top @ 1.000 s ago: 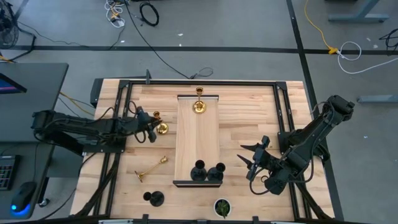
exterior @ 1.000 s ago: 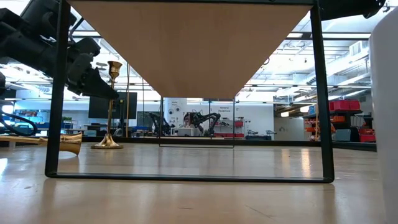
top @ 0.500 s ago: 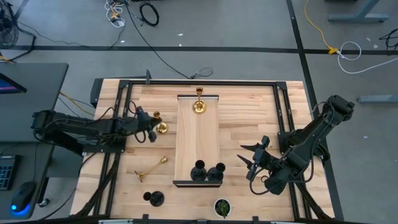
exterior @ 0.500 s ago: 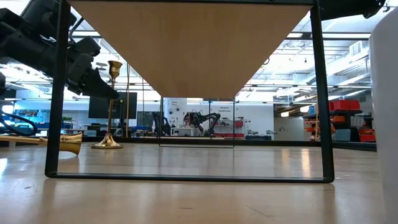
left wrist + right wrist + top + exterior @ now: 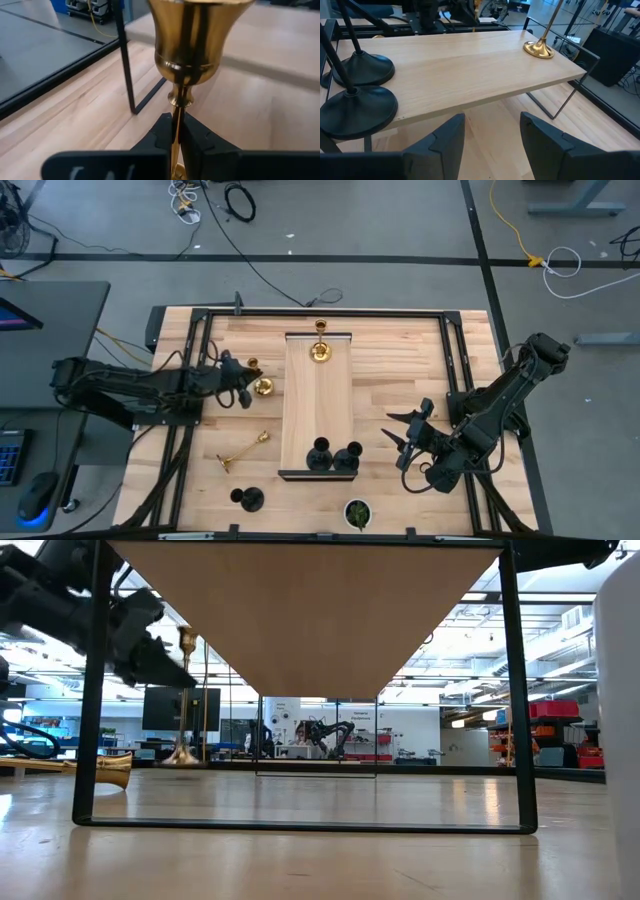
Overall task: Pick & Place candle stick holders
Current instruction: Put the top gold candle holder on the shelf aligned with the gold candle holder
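Left gripper (image 5: 175,131) clamped on stem of gold holder (image 5: 261,387), just left of shelf (image 5: 318,405); on shelf: gold holder (image 5: 320,352), two black (image 5: 333,456); left: fallen gold (image 5: 243,449), black (image 5: 250,498); right gripper (image 5: 398,443) apart, idle right of shelf.

Dark jointed arms, black wedge-shaped fingers (image 5: 445,142).

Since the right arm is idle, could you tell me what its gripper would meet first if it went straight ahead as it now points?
Probably the raised wooden shelf: the open right gripper points at its long edge. Depth and height are unclear, so it might pass underneath.
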Motion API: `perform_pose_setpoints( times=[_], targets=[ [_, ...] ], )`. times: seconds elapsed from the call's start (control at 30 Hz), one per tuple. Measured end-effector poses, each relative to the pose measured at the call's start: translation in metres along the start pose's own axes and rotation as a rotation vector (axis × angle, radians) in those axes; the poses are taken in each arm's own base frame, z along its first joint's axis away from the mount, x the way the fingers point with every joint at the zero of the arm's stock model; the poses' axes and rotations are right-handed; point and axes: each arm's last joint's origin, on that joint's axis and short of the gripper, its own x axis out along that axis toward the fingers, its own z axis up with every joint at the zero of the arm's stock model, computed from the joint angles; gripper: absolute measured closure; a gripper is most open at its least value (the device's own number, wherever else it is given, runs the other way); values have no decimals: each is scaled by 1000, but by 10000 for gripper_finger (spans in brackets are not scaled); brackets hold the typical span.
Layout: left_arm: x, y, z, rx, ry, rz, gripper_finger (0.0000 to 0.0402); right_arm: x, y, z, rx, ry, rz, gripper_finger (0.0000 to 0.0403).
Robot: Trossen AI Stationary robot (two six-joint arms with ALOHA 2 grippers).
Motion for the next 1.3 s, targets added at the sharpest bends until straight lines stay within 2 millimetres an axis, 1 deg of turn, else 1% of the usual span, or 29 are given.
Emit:
perform_pose_setpoints(
  times=[0.17, 0.33, 0.5, 0.7, 0.77, 0.83, 0.97, 1.13, 1.3],
  targets=[
    [-5, -3, 25, 11, 37, 1, 388, 0, 0, 0, -10, 0, 3, 211],
    [-17, -5, 59, -1, 73, -6, 388, 0, 2, 1, 2, 9, 28, 211],
    [-32, -11, 96, -23, 13, -109, 388, 2, 4, 5, 3, -8, 30, 211],
    [-57, -18, 142, -57, -92, -270, 388, 13, 0, 11, 32, -36, -23, 211],
    [-63, -21, 154, -67, -123, -304, 388, 17, -1, 15, 30, -43, -35, 211],
    [-64, -25, 162, -71, -127, -326, 388, 22, -2, 20, 30, -57, -46, 211],
    [-53, -42, 168, -38, -90, -352, 388, 32, -2, 32, 10, -99, -59, 218],
    [-25, -68, 177, 43, -64, -339, 388, 42, -5, 47, -22, -151, -83, 242],
    [-1, -92, 193, 111, -43, -379, 388, 52, -8, 63, -43, -199, -22, 261]
  ],
)
